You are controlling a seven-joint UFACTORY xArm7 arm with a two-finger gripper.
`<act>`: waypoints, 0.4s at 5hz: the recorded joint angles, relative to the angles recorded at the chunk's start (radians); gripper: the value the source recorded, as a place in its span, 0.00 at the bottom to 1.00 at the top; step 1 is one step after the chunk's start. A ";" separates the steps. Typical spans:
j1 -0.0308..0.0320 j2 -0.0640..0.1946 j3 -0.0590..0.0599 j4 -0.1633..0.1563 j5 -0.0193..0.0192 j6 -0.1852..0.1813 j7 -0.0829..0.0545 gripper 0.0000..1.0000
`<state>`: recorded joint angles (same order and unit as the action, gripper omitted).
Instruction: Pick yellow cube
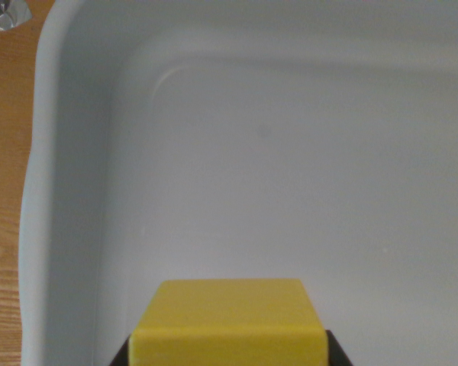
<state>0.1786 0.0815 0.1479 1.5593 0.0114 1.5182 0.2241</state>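
Far off at the wrist view's upper left, beyond the gripper: a crumpled scrap of shiny silver foil (1,14) on a strip of orange-brown wooden table (6,198). Just right of that, the rounded rim and left wall of a pale grey-white plastic tub (57,152), smooth floor spreading ahead. At bottom centre, clamped between two black gripper fingers (122,357): a glossy yellow plastic cube (227,324), faces square to the camera, front edge level, no long axis to speak of. Black gripper (227,360) closed on cube's left and right sides.
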 joint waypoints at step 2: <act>-0.0003 -0.004 0.000 0.008 0.0007 0.012 0.000 1.00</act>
<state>0.1784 0.0772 0.1482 1.5671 0.0122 1.5302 0.2238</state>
